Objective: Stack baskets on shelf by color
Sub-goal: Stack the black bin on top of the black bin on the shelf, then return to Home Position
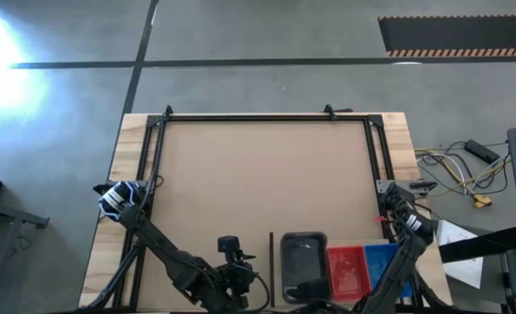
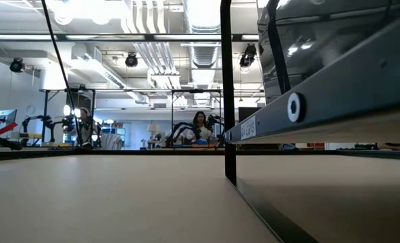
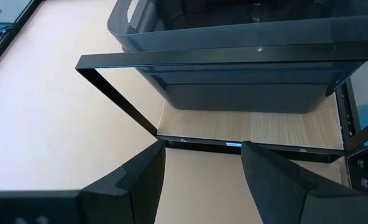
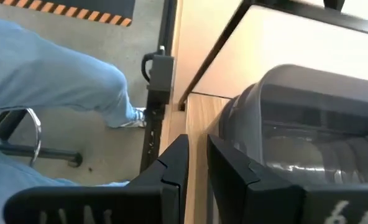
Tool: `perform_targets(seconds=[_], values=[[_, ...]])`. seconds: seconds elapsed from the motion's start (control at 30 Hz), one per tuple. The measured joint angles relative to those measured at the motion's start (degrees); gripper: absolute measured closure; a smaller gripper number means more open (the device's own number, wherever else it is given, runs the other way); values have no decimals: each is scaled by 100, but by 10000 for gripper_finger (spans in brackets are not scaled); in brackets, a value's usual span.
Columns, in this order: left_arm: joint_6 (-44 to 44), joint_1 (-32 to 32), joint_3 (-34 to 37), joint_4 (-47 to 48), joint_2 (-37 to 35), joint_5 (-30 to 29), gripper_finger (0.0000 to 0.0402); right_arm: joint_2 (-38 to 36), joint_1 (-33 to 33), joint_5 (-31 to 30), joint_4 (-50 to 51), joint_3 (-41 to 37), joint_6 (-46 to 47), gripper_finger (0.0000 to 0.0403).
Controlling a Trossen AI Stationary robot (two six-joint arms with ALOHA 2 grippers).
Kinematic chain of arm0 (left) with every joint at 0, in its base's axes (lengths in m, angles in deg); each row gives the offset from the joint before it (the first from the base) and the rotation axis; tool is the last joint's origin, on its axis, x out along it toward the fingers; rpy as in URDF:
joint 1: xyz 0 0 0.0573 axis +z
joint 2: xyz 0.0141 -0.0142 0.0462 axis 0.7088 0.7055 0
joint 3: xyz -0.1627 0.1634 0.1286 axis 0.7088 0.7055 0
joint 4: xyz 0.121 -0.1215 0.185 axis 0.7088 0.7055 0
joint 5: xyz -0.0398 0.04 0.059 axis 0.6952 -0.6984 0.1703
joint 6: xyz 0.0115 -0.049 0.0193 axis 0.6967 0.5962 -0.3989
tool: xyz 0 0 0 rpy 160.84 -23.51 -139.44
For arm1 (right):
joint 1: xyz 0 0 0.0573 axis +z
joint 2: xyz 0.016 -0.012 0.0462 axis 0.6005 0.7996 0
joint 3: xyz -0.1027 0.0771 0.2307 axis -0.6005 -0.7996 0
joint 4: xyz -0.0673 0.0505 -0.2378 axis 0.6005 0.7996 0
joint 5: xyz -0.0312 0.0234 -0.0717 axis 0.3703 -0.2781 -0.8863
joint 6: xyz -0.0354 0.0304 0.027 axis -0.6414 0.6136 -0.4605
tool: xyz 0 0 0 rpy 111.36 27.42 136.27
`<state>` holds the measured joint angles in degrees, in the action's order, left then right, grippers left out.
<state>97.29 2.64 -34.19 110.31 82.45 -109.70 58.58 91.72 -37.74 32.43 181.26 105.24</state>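
A stack of dark grey baskets (image 1: 303, 262) stands on its base on the pale shelf (image 3: 252, 127) at the table's near edge. A red basket (image 1: 347, 269) and a blue one (image 1: 382, 260) sit to its right. My left gripper (image 3: 202, 158) is open and level with the shelf. It faces the grey stack (image 3: 240, 68) from the table's left, short of the shelf's dark edge, and touches nothing. My right gripper (image 4: 197, 155) hangs by the grey stack (image 4: 308, 137) near the table's edge. Its fingers are almost together, with nothing between them.
A black metal frame (image 1: 267, 116) borders the tabletop, and one of its bars (image 3: 171, 59) crosses in front of the grey stack. A black post (image 2: 227, 88) stands at the shelf's corner. A person's leg in blue jeans (image 4: 53, 68) is beside the table. People sit far behind.
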Motion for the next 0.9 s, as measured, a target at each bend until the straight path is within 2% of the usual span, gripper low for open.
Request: perform_targets(seconds=[0.17,0.27,0.33,0.47,0.53,0.7,0.8,0.9], values=[[0,0,0,0,0,0,206,-16,152,-140,125,360,-194,351],[0,0,0,2,0,0,206,-78,344,-410,633,562,-293,358],[0,-11,0,2,0,-3,206,-209,442,-573,1221,568,102,367],[-8,-38,34,11,-3,-133,206,-661,629,-1315,2714,230,1647,389],[-7,-44,102,72,-47,-221,206,-1008,723,-1574,2836,-192,2205,393],[-4,35,693,7,-693,-358,207,-2320,816,-1870,2119,-1749,2257,394],[-47,197,1461,-404,-1434,-386,217,-3192,740,-2120,1733,-2851,2492,394],[-453,507,2486,-1451,-2323,-164,237,-4155,578,-2220,1028,-4007,2413,394]])
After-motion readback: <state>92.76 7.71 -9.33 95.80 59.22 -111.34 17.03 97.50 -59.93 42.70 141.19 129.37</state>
